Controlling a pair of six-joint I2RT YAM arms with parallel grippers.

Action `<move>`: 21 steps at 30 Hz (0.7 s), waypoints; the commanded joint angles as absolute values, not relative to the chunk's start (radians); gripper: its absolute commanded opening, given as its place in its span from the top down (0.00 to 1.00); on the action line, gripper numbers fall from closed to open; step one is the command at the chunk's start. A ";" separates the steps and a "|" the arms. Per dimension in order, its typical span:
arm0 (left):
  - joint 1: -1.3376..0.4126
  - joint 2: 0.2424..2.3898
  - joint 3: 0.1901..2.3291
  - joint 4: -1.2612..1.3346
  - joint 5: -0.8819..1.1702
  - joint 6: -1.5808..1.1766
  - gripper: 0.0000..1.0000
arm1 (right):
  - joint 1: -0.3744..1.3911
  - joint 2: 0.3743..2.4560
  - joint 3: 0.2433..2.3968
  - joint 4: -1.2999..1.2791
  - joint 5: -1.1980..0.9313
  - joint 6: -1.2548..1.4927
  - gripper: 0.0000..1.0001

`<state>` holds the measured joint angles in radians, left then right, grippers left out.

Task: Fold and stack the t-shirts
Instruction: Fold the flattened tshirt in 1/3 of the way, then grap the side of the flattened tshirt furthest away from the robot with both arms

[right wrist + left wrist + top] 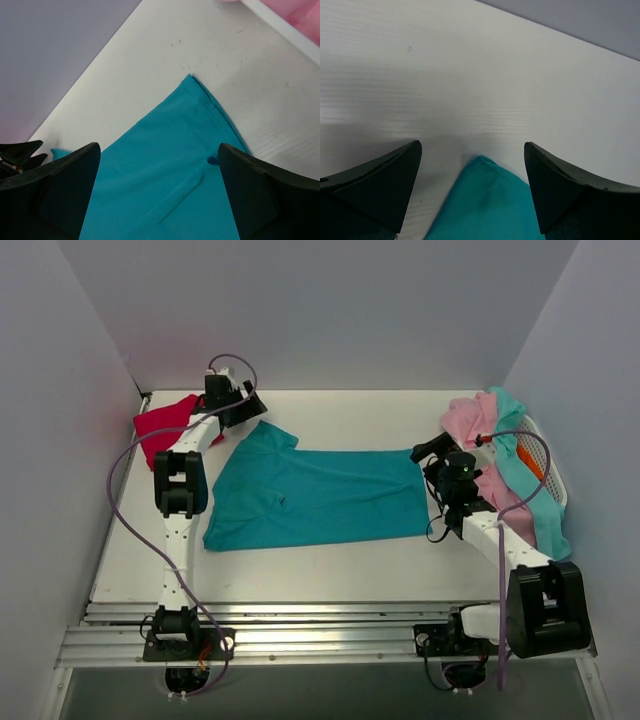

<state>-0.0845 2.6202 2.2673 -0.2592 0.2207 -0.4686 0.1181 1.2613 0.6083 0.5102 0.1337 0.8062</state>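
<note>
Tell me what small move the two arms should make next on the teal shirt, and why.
Probably lower both and pinch: the left gripper and right gripper hang open, each over a corner of the flat teal t-shirt, gripping nothing yet.

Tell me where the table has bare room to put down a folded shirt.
Free: the far strip of table between the teal shirt and the back wall, and the near strip between its hem and the table edge. Crowded: the far left corner, with the red shirt and left gripper; the right side, with the full basket.
</note>
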 commanded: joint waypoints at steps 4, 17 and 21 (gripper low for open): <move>-0.107 2.576 2.137 -0.227 0.362 -0.558 0.06 | 0.107 1.215 0.588 0.520 0.149 0.792 0.00; -0.117 2.505 1.974 -0.178 0.336 -0.575 0.00 | 0.095 1.161 0.572 0.480 0.156 0.796 0.00; -0.117 2.511 1.970 -0.175 0.333 -0.578 0.17 | 0.091 1.164 0.571 0.476 0.156 0.795 0.00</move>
<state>-0.1162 2.5027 2.0052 -0.0944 0.3286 -0.5747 0.1024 1.1851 0.5789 0.4801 0.1345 0.8062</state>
